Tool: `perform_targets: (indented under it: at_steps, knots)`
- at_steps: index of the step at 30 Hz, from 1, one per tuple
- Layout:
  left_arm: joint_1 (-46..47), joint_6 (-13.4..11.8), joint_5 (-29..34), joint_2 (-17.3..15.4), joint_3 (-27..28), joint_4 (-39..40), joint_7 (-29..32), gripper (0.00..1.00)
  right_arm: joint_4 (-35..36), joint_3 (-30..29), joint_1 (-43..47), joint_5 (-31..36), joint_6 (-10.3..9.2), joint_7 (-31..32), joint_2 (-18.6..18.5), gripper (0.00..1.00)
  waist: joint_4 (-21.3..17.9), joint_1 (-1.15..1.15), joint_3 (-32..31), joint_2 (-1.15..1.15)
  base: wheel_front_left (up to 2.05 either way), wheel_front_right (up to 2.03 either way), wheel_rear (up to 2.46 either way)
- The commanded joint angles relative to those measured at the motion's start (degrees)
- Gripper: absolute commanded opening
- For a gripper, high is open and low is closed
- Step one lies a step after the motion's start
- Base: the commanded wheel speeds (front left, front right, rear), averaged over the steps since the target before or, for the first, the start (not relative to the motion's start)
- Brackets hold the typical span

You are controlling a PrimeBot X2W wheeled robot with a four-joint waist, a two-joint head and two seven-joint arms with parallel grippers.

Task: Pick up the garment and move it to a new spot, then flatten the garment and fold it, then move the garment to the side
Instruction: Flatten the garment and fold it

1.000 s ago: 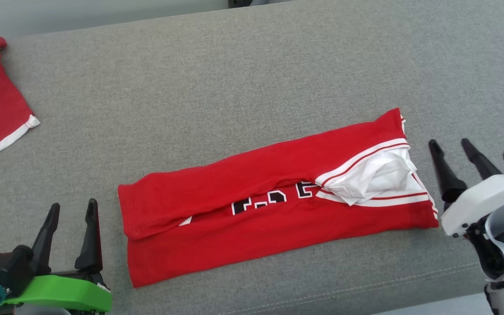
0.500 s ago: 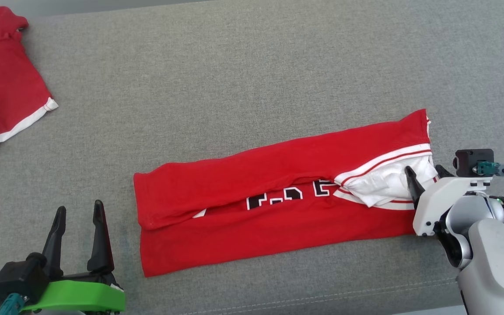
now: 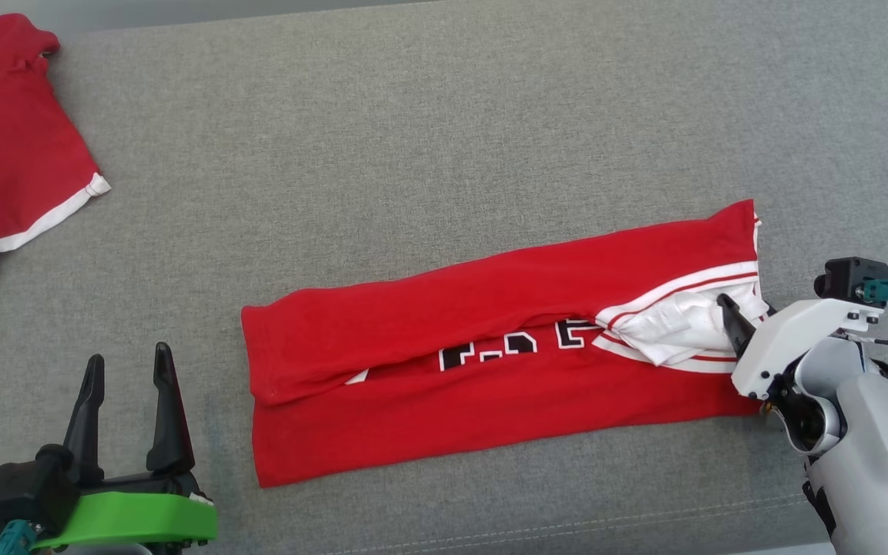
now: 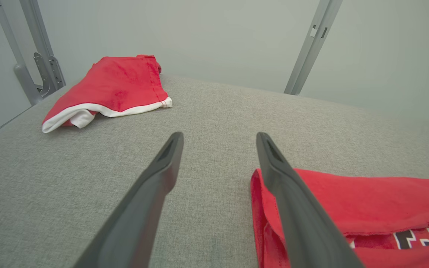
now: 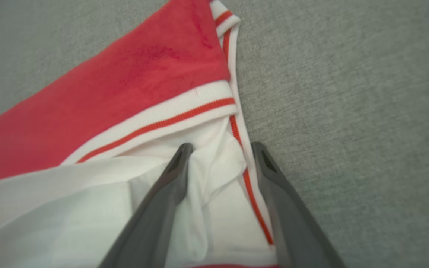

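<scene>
Already the garment (image 3: 490,378) is laid on the bench (image 3: 413,154), folded lengthwise into a strip; cross-folding and moving aside are judged outstanding. Its white end is straddled by the right end effector (image 5: 222,147), unclenched; the left end effector (image 3: 126,354) is released, empty.

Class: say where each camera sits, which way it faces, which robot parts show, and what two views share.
Head view: high, looking down on the jersey; left end effector and right end effector show.
Left wrist view: low, looking along its open fingers toward a second garment.
Right wrist view: close over the jersey's white trim, own fingers straddling it.
Shared: head and left wrist both show that garment.
</scene>
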State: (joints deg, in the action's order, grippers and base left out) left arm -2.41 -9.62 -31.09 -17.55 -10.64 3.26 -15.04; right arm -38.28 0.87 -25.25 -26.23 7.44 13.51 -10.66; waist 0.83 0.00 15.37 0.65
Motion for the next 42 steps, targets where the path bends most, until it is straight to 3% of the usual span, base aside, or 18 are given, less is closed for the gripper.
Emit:
perform_targets:
  at_steps: [1,4,8,14,18,21,24,29,33,34,39,42]
  knots:
    - [-0.9,0.4,0.9,0.1,0.5,-0.2,-0.2,1.00,-3.4,2.3,4.4,-3.4,0.14,2.7,2.1,0.00,0.1,0.00,-0.2,-0.65,0.00,0.00,0.00]
    - [-1.0,1.0,1.5,0.6,1.0,-0.6,-0.2,1.00,-3.2,2.3,5.0,-9.6,-0.18,2.7,-1.4,0.00,0.1,0.00,-0.6,-0.65,0.00,0.00,0.00]
    - [-1.1,2.2,1.9,0.9,1.3,-0.9,-0.2,1.00,-4.0,-0.3,5.0,-14.0,-0.49,2.0,-9.2,0.00,0.4,0.00,-1.1,-0.65,0.00,0.00,0.00]
    - [-1.7,4.4,2.6,0.8,1.7,-2.1,-0.2,1.00,-6.5,-7.1,3.5,-14.2,0.00,-0.7,-18.6,0.00,1.5,0.00,-2.5,-0.65,0.00,0.00,0.00]
    - [-2.7,4.9,2.9,1.8,1.9,-2.5,-0.2,1.00,-3.9,-8.8,3.2,-14.8,0.00,-1.2,-21.1,0.00,1.8,0.00,-3.8,-0.65,0.00,0.00,0.00]
    - [-3.5,5.2,3.1,2.8,2.1,-2.9,-0.2,1.00,3.5,-5.7,4.2,-16.0,0.02,-0.4,-19.9,0.00,1.6,0.00,-4.7,-0.65,0.00,0.00,0.00]
    - [-4.1,5.7,3.4,3.6,2.1,-3.2,-0.2,1.00,13.3,1.1,6.9,-16.4,0.02,1.2,-17.6,0.00,1.3,0.00,-5.5,-0.65,0.00,0.00,0.00]
    - [-4.3,6.4,3.9,3.9,1.2,-4.9,-0.1,1.00,25.2,12.1,9.9,-14.8,0.04,3.0,-10.3,0.00,0.4,0.00,-6.3,-0.65,0.00,0.00,0.00]
    - [-3.2,6.7,4.4,4.5,0.8,-5.4,-0.1,1.00,25.1,16.9,9.0,-10.5,0.04,1.8,-2.3,0.00,0.4,0.00,-6.4,-0.65,0.00,0.00,0.00]
    - [-3.2,6.7,4.4,4.5,0.8,-5.4,-0.1,1.00,25.1,16.9,9.0,-10.5,0.04,1.8,-2.3,0.00,0.4,0.00,-6.4,-0.65,0.00,0.00,0.00]
    - [-1.9,7.7,5.5,5.4,0.7,-5.7,-0.2,1.00,20.0,18.0,7.5,-4.9,0.04,-0.8,4.6,0.00,1.7,0.00,-6.7,-0.65,0.00,0.00,0.00]
    - [-1.7,8.3,6.0,6.0,1.3,-6.0,-0.2,1.00,17.4,19.1,6.7,-2.4,0.05,-2.0,6.3,0.00,2.4,0.00,-6.8,-0.65,0.00,0.00,0.00]
